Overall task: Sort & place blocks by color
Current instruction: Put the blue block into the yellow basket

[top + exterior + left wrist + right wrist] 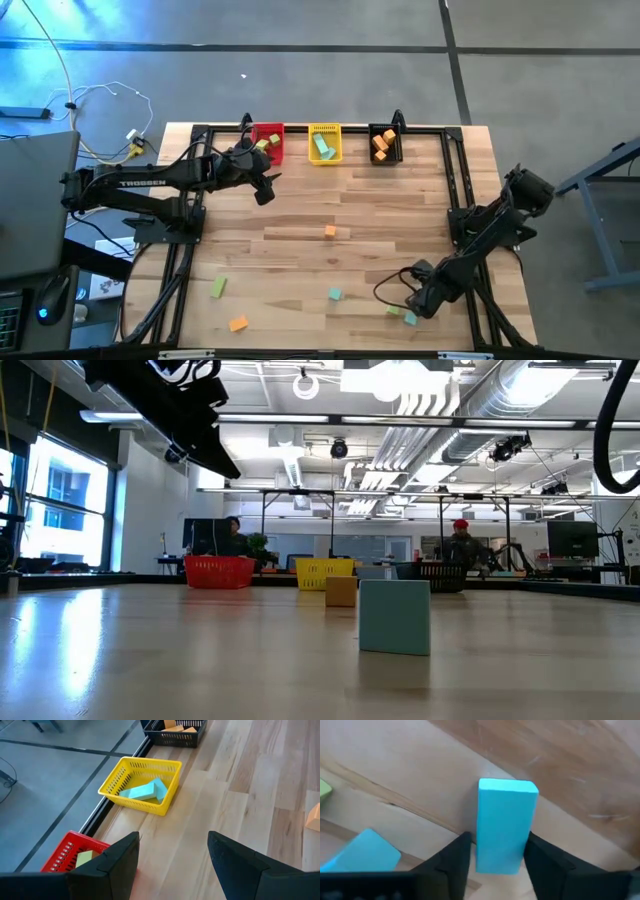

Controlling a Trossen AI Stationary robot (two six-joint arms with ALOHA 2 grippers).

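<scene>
My right gripper (418,303) points down near the table's front right corner. Its fingers stand close on either side of a teal bar (504,822) standing on the wood. Next to it lie another teal block (364,854) and a yellow-green one (393,311). Loose on the table are an orange block (330,231), a teal block (335,294), a yellow-green bar (218,288) and an orange block (238,323). My left gripper (172,865) hovers open and empty near the red bin (268,143). My right gripper comes from above with one finger (456,857) on either side of the teal bar. The bar stands on end on the table. I cannot tell whether the fingers touch it.
Along the far edge stand the red bin with yellow-green blocks, a yellow bin (325,143) with teal blocks (145,791) and a black bin (386,143) with orange blocks. A black frame (455,170) borders the table. People sit in the room beyond.
</scene>
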